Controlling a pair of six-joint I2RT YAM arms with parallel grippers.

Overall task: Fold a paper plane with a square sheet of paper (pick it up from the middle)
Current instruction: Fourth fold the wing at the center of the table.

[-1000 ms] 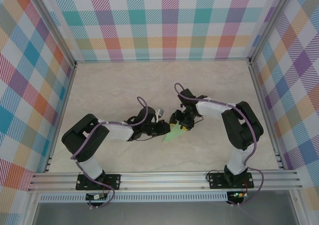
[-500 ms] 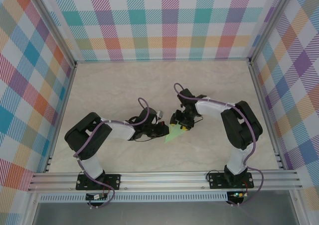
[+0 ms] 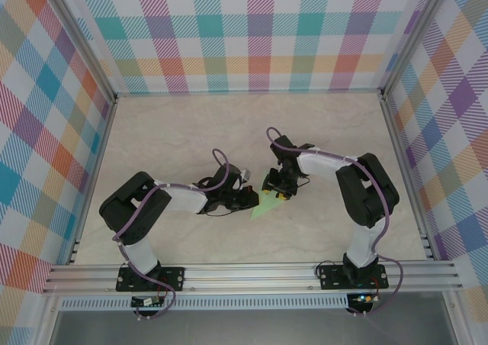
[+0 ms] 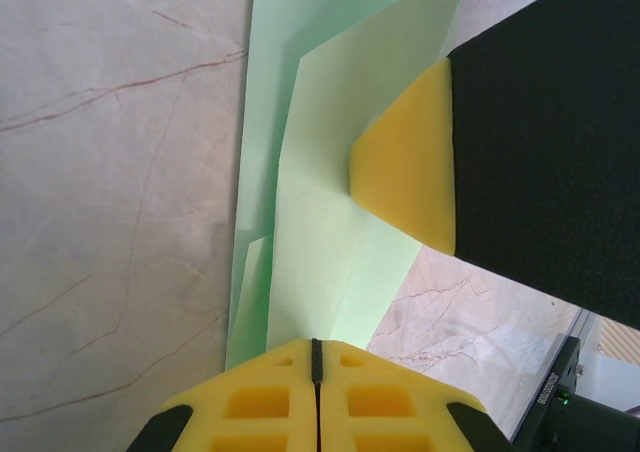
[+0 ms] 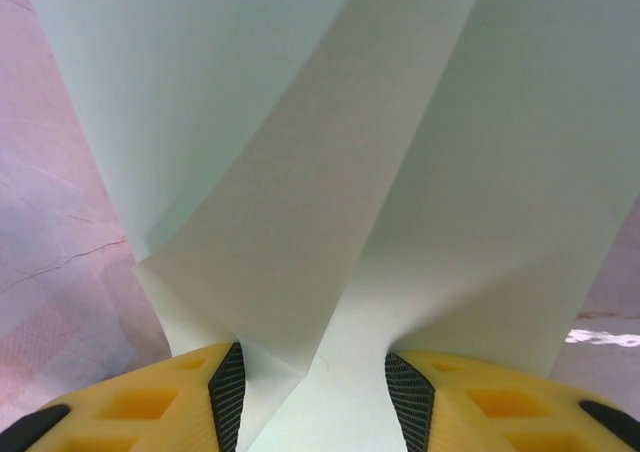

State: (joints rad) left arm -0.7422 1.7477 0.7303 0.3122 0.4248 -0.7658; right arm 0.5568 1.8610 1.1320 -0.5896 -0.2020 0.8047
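Since 1 s ago, the left claw (image 3: 249, 201) has slid a tiny bit nearer the paper plane (image 3: 262, 207); the right claw (image 3: 277, 193) & the paper have hardly moved. Left claw's yellow fingers (image 4: 260, 402) are pressed together, tips right at the paper's near edge. Can't tell if any paper is caught between them. Right claw's fingers (image 5: 150, 402) are spread, w/ a raised fold of the paper standing between them and touching both. In the left wrist view, one yellow pad (image 4: 405, 167) of the right claw sits on the green paper. The paper plane is pale green, half folded, pointy end toward the arm bases. It lies on the pale marble counter (image 3: 175, 139) between the 2 claws, near the middle
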